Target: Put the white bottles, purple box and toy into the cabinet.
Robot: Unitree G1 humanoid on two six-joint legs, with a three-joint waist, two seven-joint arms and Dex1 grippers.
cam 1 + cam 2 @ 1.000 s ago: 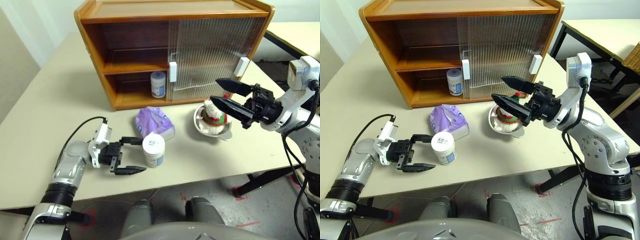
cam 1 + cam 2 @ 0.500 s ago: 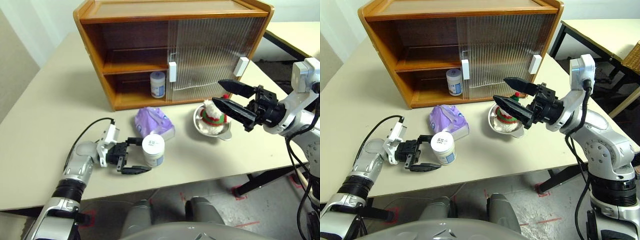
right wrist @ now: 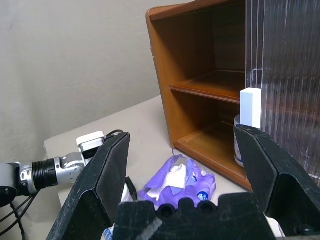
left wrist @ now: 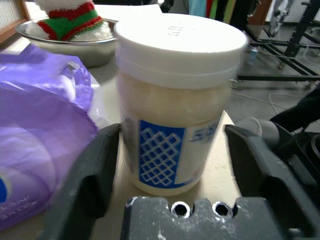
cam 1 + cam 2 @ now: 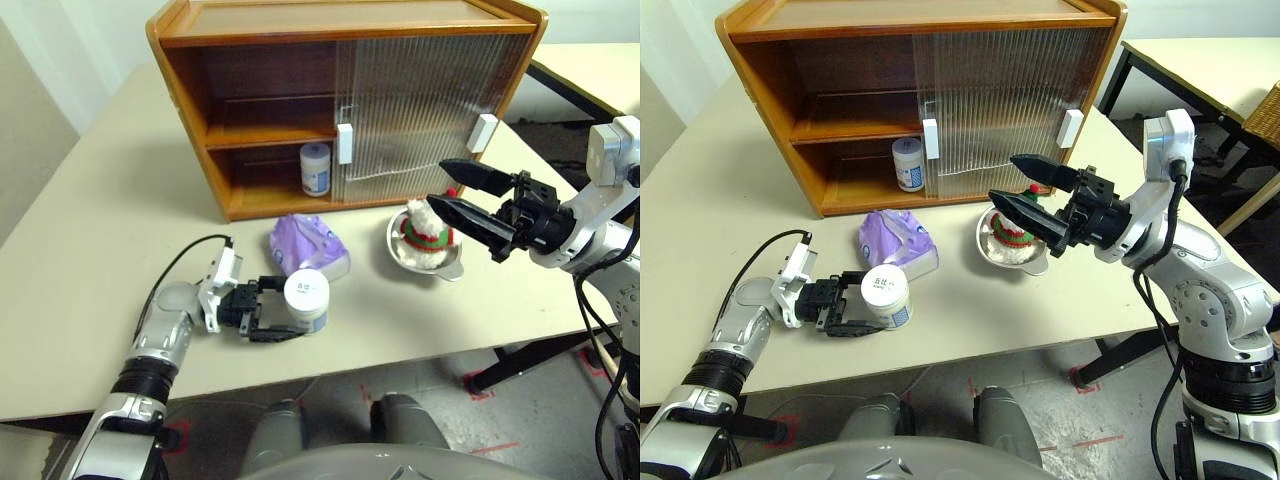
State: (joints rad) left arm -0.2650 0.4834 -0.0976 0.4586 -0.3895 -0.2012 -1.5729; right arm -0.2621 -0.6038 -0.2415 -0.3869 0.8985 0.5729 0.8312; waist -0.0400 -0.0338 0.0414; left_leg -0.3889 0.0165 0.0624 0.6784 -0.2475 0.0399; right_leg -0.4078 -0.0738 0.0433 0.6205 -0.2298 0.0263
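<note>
1. Left eye view: the cabinet (image 5: 345,100) is seen at the back of the table (image 5: 90,230), its left half uncovered, both ribbed doors slid over the right half.
2. The purple box (image 5: 308,246) is laid on the table in front of the cabinet, just behind the near bottle.
3. The metal bowl (image 5: 450,266) is placed right of the purple box; the toy (image 5: 425,232) is sat inside it.
4. One white bottle (image 5: 316,168) is stood upright on the cabinet's bottom shelf, beside the left door's handle.
5. The other white bottle (image 5: 306,300) is stood upright on the table, near the front edge.
6. The left gripper (image 5: 282,310) is placed around this bottle, one finger on each side; in the left wrist view narrow gaps are seen between fingers (image 4: 92,172) and bottle, so no grip is confirmed.
7. The right gripper (image 5: 450,192) is held in the air over the toy, fingers spread wide, nothing held.
</note>
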